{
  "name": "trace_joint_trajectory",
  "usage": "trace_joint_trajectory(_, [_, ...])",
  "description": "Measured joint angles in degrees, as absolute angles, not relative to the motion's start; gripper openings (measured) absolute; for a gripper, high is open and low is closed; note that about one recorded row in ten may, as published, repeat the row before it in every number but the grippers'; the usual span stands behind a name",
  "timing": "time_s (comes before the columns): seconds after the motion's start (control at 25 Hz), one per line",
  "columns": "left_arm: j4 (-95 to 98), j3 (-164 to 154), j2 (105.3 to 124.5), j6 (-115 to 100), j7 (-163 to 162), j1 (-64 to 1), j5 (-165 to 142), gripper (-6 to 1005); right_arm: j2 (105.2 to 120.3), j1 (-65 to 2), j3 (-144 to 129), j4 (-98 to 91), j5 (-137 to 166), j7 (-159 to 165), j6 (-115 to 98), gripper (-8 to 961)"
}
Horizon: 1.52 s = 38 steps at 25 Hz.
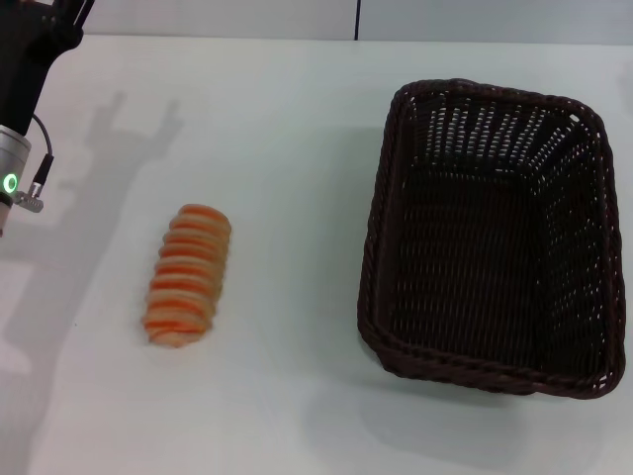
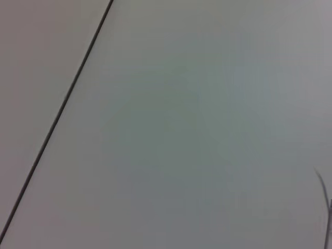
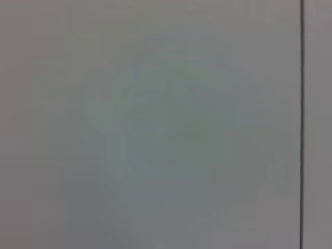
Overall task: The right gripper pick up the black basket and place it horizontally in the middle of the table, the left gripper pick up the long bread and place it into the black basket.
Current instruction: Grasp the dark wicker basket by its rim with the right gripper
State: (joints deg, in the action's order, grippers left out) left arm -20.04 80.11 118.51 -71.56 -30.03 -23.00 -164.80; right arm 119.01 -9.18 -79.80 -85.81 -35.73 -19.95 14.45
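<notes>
I judge nothing is started; the black basket point(image 1: 492, 242) sits at three o'clock on the table point(image 1: 287, 129), the long bread point(image 1: 188, 275) at nine; my right gripper must reach first; both grippers are empty; whether they are open is unknown.

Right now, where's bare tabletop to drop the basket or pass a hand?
Bare patches on the white matte table: the strip between the striped orange-and-cream long bread and the dark woven wicker basket; the far band behind both; the near edge in front. Crowded: the right side, filled by the basket. The left arm overhangs the far-left corner.
</notes>
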Motion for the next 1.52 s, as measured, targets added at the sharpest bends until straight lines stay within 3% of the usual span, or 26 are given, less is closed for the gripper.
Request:
trace_joint_trajectory(0.76, [-19.43,80.41,118.47,-69.18,-29.59,-23.43,-164.45,836,119.03,-13.49,-69.62,-107.17,-29.22,-9.52,71.33,617])
trace_joint_trajectory(1.52, [-19.23,81.42,118.21,-69.33,-29.97,-21.66,-164.35,836,119.07,-14.26,-70.82,-109.52,-29.47,0.48,89.14,617])
